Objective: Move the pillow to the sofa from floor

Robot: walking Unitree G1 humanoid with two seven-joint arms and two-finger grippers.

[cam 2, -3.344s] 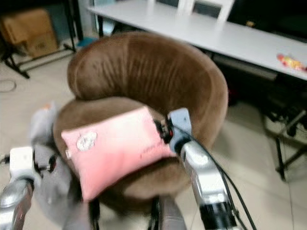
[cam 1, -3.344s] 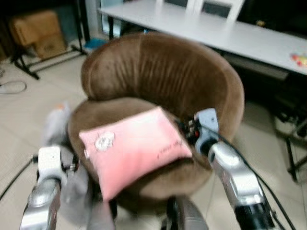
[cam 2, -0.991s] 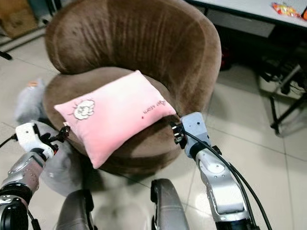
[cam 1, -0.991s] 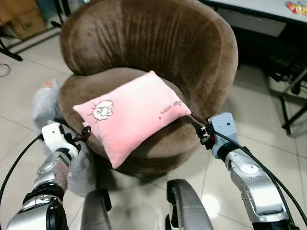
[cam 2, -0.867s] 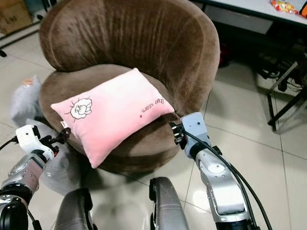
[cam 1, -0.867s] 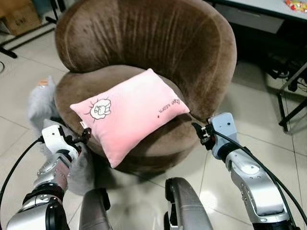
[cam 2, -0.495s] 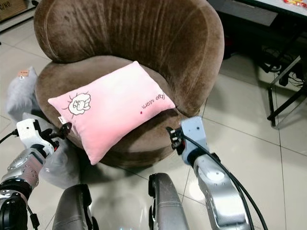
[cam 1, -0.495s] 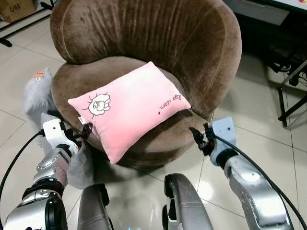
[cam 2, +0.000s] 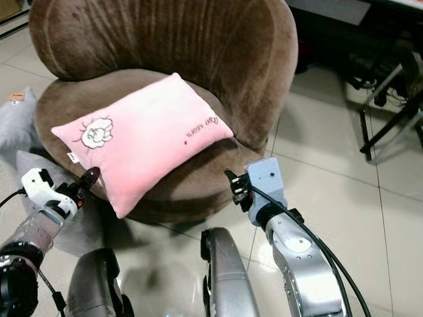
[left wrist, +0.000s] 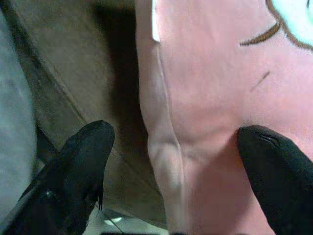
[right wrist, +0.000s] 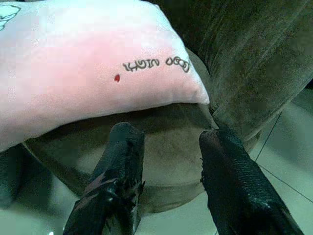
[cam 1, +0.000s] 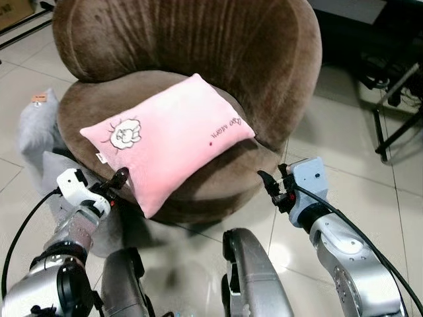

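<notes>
Left eye view: puffy rectangular pillow [cam 1: 170, 137] on plush rounded sofa [cam 1: 198, 46].

you see a pink pillow [cam 1: 170, 135] with a white sheep drawing, on a brown sofa [cam 1: 198, 46]; cream floor tiles [cam 1: 344, 158].

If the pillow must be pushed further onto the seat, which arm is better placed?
Probably the left: its gripper sits beside the pillow's overhanging front corner, jaws open. The right gripper hangs off the sofa's edge.

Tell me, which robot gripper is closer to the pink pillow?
Left. The left gripper sits right beside the pink rectangular fabric pillow, at its near left edge; the right gripper is clear of its right corner.
</notes>
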